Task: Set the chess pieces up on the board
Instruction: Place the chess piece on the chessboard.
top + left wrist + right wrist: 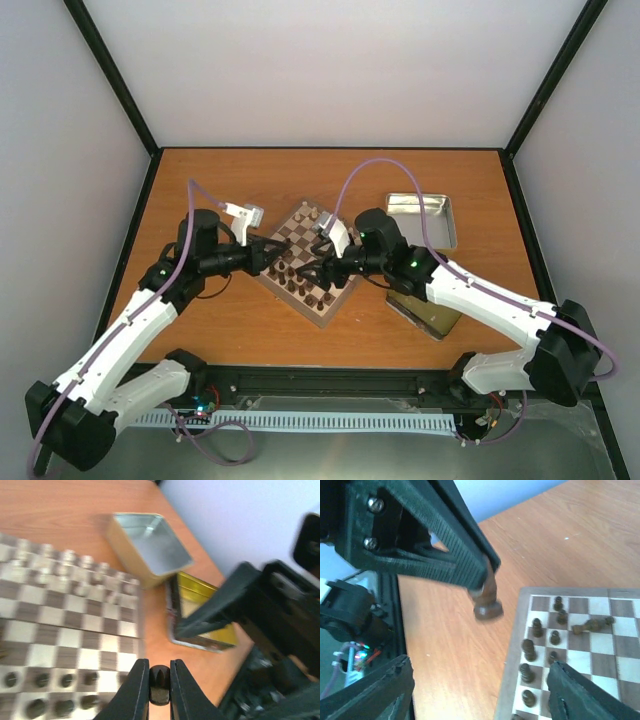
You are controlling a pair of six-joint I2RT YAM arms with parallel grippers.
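Left pincer clamped on dark chess piece, half hidden, right pincer spread wide, board blurred

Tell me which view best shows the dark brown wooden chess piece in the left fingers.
The right wrist view: the small dark brown wooden chess piece hangs from the black left fingers, its round base seen sideways. The left wrist view shows only its top between them. In the top view I cannot find it.
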